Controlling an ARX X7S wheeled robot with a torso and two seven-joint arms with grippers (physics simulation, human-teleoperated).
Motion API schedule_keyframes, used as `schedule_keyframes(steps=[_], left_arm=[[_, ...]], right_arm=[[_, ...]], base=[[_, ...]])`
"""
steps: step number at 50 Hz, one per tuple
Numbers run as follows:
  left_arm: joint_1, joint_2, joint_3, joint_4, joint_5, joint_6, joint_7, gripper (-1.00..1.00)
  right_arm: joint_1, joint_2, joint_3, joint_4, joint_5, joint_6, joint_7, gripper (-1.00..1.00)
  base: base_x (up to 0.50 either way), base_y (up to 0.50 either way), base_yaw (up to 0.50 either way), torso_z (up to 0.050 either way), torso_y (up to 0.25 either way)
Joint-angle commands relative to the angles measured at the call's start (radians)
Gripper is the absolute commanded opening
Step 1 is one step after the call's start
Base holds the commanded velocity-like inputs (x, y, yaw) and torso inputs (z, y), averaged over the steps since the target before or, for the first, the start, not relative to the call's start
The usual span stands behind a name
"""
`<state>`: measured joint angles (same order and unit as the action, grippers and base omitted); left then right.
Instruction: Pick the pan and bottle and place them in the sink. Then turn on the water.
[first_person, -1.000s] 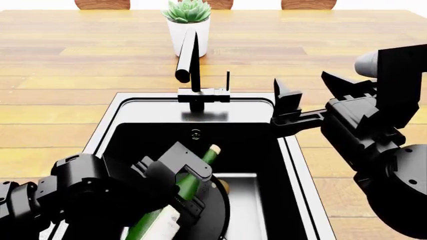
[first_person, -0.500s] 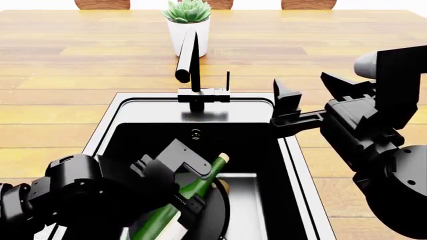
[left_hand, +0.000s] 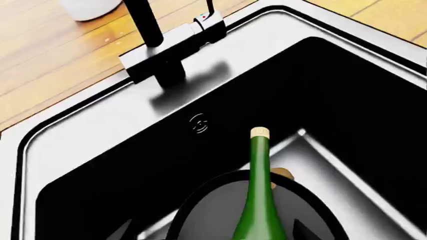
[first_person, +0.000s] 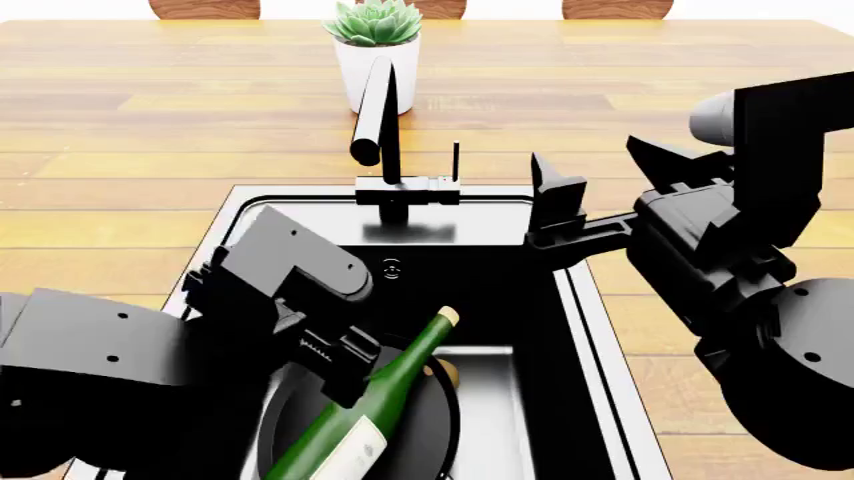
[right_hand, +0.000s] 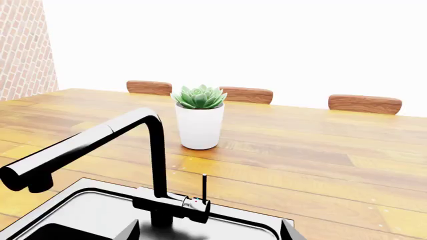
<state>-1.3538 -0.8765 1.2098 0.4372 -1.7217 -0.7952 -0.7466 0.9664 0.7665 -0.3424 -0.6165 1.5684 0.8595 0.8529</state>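
Observation:
The green wine bottle (first_person: 380, 405) lies in the black sink (first_person: 587, 330), resting across the black pan (first_person: 430, 415), cork toward the faucet. My left gripper (first_person: 340, 365) is open and lifted just above and left of the bottle, not touching it. In the left wrist view the bottle (left_hand: 259, 200) lies over the pan (left_hand: 210, 212) between my spread fingertips (left_hand: 123, 231). My right gripper (first_person: 554, 200) is open over the sink's back right corner, right of the black faucet (first_person: 387, 130) and its thin lever (first_person: 455, 160). The right wrist view shows the lever (right_hand: 203, 187) ahead of the open jaws.
A white plant pot (first_person: 376, 60) stands on the wooden counter behind the faucet. A small brown ball (first_person: 447, 372) lies by the bottle neck. A round metal fitting (left_hand: 198, 123) sits on the sink's back wall. Chair backs (right_hand: 363, 103) line the far counter edge.
My left gripper let go of the bottle and rose up and back. The bottle settled lower onto the pan. My right gripper shifted slightly left toward the faucet.

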Motion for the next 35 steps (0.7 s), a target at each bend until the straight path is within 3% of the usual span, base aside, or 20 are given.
schedule_keyframes(steps=[1, 16, 35], left_arm=[[-0.042, -0.173, -0.105, 0.153, -0.061, 0.08, -0.087, 1.0], [0.018, -0.428, -0.254, 0.309, -0.006, 0.398, -0.17, 1.0], [-0.121, -0.527, -0.384, 0.363, -0.128, 0.423, -0.241, 1.0]], right_arm=[[0.061, -0.028, -0.033, 0.016, 0.029, 0.03, 0.029, 1.0], [0.158, -0.118, -0.118, 0.15, -0.068, 0.074, -0.007, 1.0], [0.338, -0.29, -0.247, 0.535, -0.312, 0.047, -0.208, 1.0]], base=[[0.0, 0.0, 0.0, 0.0, 0.0], [0.0, 0.0, 0.0, 0.0, 0.0], [0.0, 0.0, 0.0, 0.0, 0.0]])
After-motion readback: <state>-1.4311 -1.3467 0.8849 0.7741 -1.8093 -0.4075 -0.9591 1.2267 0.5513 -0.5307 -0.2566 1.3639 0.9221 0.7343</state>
